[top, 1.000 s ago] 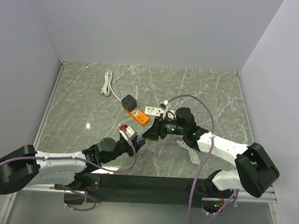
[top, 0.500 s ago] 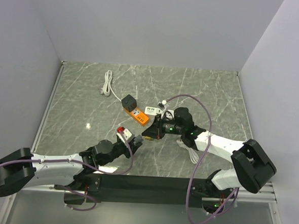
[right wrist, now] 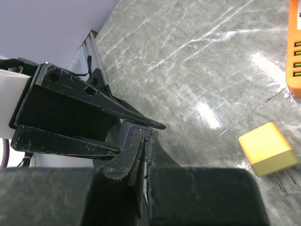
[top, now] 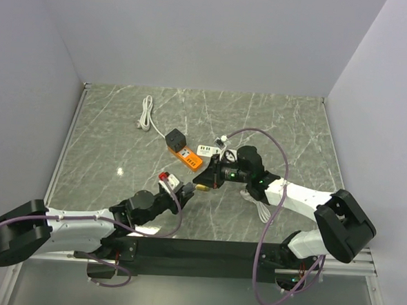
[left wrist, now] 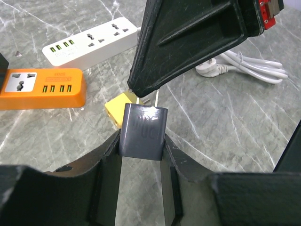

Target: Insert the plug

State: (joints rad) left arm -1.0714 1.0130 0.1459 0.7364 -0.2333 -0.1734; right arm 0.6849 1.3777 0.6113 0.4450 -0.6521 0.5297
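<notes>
Task status, as I read it: pickup is done, insertion is not. My left gripper (left wrist: 141, 147) clamps the grey plug (left wrist: 142, 126) by its 2 side faces, near mid-table. My right gripper (right wrist: 144, 141) is fully closed, with its tips at the plug's upper edge; I cannot tell whether they pinch anything. In the top view the orange power strip (left wrist: 42, 88) lies at 12 o'clock from the plug, apart from it. The plug is a smooth dark-grey block with embossed lettering; its two prongs are visible.
</notes>
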